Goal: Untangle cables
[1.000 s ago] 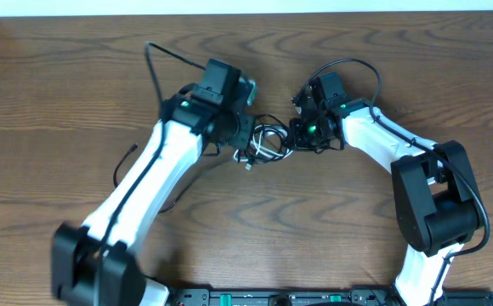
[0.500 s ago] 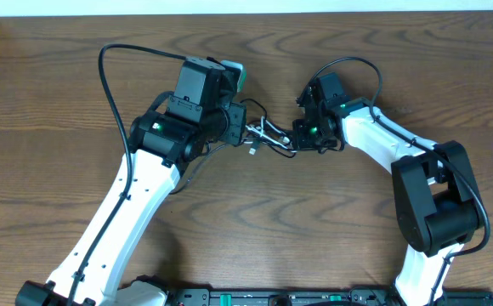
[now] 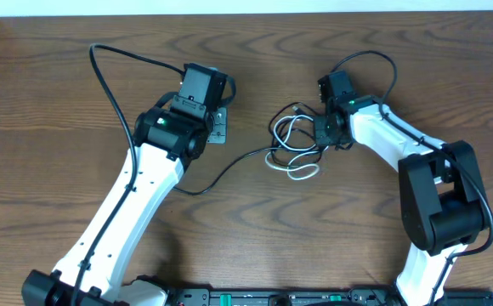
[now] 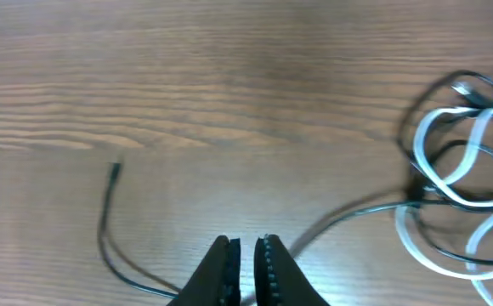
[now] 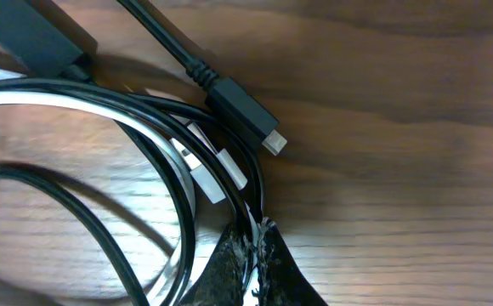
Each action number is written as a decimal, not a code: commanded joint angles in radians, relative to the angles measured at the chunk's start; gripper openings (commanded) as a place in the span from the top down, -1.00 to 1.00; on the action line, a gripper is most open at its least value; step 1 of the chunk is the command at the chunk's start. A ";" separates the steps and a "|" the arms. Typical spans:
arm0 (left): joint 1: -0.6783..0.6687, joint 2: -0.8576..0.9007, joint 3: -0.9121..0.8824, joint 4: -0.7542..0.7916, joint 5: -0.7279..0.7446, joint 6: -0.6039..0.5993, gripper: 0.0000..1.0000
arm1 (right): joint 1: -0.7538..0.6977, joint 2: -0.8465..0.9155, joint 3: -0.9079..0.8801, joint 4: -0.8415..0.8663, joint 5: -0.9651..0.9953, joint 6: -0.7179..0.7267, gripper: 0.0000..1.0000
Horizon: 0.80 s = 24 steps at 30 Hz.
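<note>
The cables (image 3: pixel 291 140) lie as a loose tangle of black loops and one white cord (image 3: pixel 303 172) at the table's middle. One thin black cable (image 3: pixel 221 172) trails left from it in a U, its free plug end (image 4: pixel 115 170) on the wood. My left gripper (image 3: pixel 219 127) hangs above and left of that cable. Its jaws (image 4: pixel 246 251) are nearly together with nothing between them. My right gripper (image 3: pixel 325 129) is at the tangle's right edge. Its jaws (image 5: pixel 257 234) are shut on white and black strands, just below a black plug (image 5: pixel 242 110).
Thick black arm cords arch over each arm, one at the left (image 3: pixel 102 68) and one at the right (image 3: pixel 374 59). The table's back edge meets a white wall (image 3: pixel 246 7). Bare wood (image 4: pixel 229 85) lies ahead of the left gripper.
My left gripper has drawn back left, away from the tangle. One black cable has come out leftwards and lies on the table. The tangle has loosened and spread. The right gripper shifted slightly right.
</note>
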 commanded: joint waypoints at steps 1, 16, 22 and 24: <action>0.003 0.021 0.023 -0.004 -0.033 -0.043 0.66 | -0.009 0.003 -0.002 -0.003 0.014 -0.009 0.96; 0.003 0.168 0.021 -0.030 0.232 -0.042 0.22 | -0.016 -0.038 0.164 -0.094 -0.333 -0.161 -0.17; 0.003 0.259 0.021 -0.040 0.348 -0.042 0.20 | -0.011 -0.037 0.161 -0.107 -0.516 -0.166 -0.25; 0.003 0.286 0.021 -0.038 0.399 -0.042 0.20 | -0.006 -0.037 0.161 -0.123 -0.510 -0.166 -0.24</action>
